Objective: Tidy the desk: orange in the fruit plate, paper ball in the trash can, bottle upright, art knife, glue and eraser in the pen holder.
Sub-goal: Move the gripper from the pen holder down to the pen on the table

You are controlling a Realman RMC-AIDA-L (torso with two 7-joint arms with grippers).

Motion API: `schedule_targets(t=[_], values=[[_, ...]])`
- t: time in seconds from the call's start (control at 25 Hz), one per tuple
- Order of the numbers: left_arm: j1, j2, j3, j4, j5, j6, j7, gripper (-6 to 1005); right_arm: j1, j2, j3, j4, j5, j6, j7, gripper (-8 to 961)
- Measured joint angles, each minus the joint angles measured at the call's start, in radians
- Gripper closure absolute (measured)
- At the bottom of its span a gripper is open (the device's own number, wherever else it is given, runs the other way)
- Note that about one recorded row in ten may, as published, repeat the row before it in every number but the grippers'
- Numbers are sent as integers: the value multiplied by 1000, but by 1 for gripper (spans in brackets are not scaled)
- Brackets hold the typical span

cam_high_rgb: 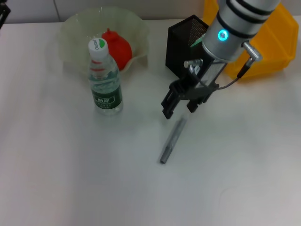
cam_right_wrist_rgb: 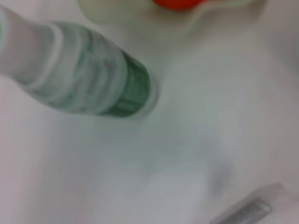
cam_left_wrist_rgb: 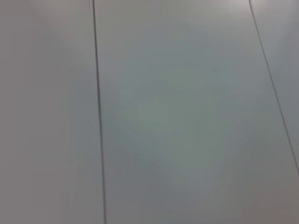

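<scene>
A grey art knife (cam_high_rgb: 170, 141) lies flat on the white desk; its tip also shows in the right wrist view (cam_right_wrist_rgb: 247, 212). My right gripper (cam_high_rgb: 181, 109) hangs just above the knife's far end, open and empty. The black mesh pen holder (cam_high_rgb: 181, 40) stands right behind it, with something green inside. The clear water bottle (cam_high_rgb: 104, 80) stands upright in front of the fruit plate (cam_high_rgb: 70, 28), which holds the orange (cam_high_rgb: 120, 47). The bottle (cam_right_wrist_rgb: 88, 79) and the orange (cam_right_wrist_rgb: 177, 3) also show in the right wrist view. My left gripper (cam_high_rgb: 2, 14) is moving at the far left corner.
A yellow bin (cam_high_rgb: 277, 42) stands at the back right, behind my right arm. The left wrist view shows only a plain grey surface with two thin dark lines.
</scene>
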Motion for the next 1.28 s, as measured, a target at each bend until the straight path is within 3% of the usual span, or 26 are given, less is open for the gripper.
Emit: schedule_targets(t=[0.28,0.68,1.28], values=[[8,-2,0,-4,-54,11,31,381,15,7,-44,94,-27,55,1,260],[-11,-3,2,-88,-133,106,118,381,-1,6,-118,123,-27,124,-9,261],[-38,-6,8,-134,-143,150,173,381,-16,9,-123,141,-17,202,-74,261]])
